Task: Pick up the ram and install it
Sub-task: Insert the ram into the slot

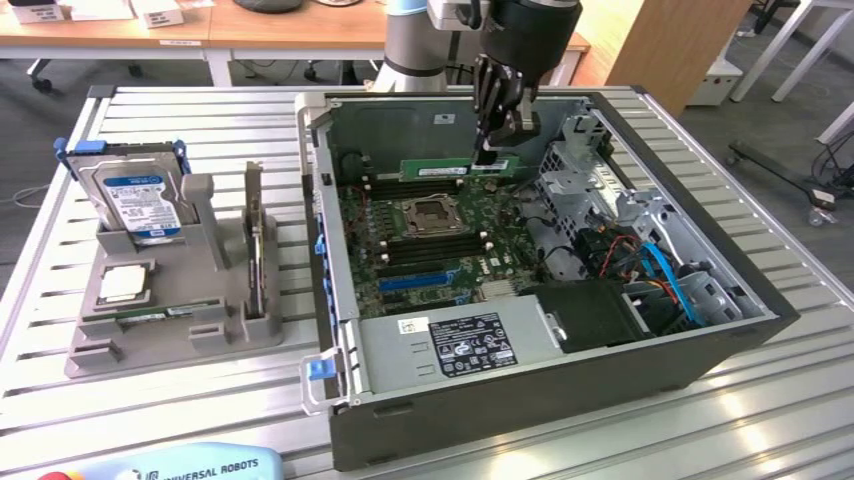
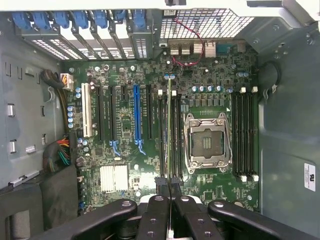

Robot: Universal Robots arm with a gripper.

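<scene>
Fingers (image 1: pixel 498 112) clamp the ram (image 1: pixel 438 169) edge-down over the motherboard (image 1: pixel 497 262).

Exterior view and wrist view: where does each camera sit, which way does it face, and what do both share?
Exterior view: off the arm, looking down into the open grey computer case; arm and black gripper show.
Wrist view: on the wrist, facing the green motherboard; black fingers show.
Shared: the long green ram stick, gripped.

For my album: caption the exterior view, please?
Gripper shut on the ram, above the motherboard in the open computer case.
</scene>
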